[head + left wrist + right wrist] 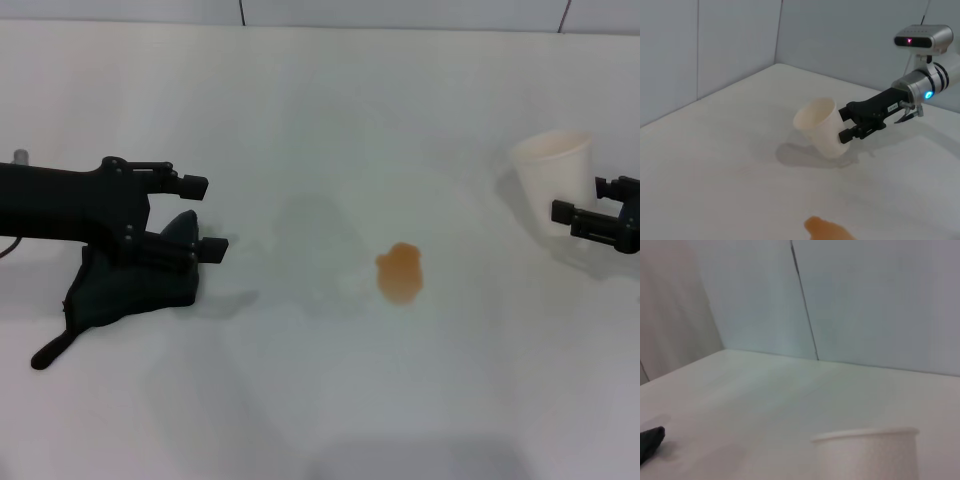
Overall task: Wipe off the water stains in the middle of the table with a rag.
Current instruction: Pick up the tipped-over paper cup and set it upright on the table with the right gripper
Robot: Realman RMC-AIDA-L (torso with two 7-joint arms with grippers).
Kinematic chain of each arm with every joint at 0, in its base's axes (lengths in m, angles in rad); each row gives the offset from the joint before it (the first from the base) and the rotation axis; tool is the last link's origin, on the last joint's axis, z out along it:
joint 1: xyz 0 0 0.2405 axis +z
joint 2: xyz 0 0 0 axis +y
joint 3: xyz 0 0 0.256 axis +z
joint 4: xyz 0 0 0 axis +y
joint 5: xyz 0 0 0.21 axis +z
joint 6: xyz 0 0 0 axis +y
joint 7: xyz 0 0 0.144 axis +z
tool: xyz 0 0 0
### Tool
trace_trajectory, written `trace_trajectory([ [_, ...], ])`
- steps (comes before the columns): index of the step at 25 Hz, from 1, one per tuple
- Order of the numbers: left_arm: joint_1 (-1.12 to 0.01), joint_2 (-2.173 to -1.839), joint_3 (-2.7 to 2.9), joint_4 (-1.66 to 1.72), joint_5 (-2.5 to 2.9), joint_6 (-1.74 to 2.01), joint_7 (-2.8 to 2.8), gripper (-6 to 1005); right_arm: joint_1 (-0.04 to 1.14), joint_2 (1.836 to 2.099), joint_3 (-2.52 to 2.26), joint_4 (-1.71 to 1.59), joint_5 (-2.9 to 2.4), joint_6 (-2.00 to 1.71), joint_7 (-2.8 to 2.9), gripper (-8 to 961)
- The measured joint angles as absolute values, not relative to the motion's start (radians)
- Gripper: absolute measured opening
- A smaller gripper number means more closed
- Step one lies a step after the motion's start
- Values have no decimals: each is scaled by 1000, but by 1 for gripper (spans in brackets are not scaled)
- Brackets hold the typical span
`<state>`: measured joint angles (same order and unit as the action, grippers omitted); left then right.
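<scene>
Lying nearest the head camera, low at the left of the frame, the rag (125, 290) is resting on the table (320, 400) as a dark green-black crumpled heap, its narrow tail trailing toward the lower left corner. Directly over it the left gripper (203, 215) is reaching in from the left edge, its two black fingers spread apart, the upper one pointing out over bare surface and the lower one showing above the rag's right-hand edge; the jaws are released and closing on nothing, and the lower finger is well above the cloth.

Right of centre in the head view, the water stains (401, 272) are showing as one orange-tan blotch, well apart from the rag and from both grippers. In the left wrist view the same blotch (827, 231) is peeking in at the bottom edge.

At the right of the head frame a whitish cup (553, 180) is being held tilted above the table. The right gripper (567, 218) is coming in from the right edge and holding it; in the left wrist view that gripper (845, 125) is sitting with its fingers parted and hard against the cup's wall (819, 127), which is leaning.
</scene>
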<state>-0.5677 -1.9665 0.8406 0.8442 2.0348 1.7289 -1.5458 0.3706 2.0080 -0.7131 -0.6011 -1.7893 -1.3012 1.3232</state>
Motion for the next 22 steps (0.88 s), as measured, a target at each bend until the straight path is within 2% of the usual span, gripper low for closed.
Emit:
trace_trajectory([
  [22, -574, -1967, 841, 839, 2041, 1727, -1548, 887, 355, 2010, -712, -479, -1697, -1296, 1155, 685],
])
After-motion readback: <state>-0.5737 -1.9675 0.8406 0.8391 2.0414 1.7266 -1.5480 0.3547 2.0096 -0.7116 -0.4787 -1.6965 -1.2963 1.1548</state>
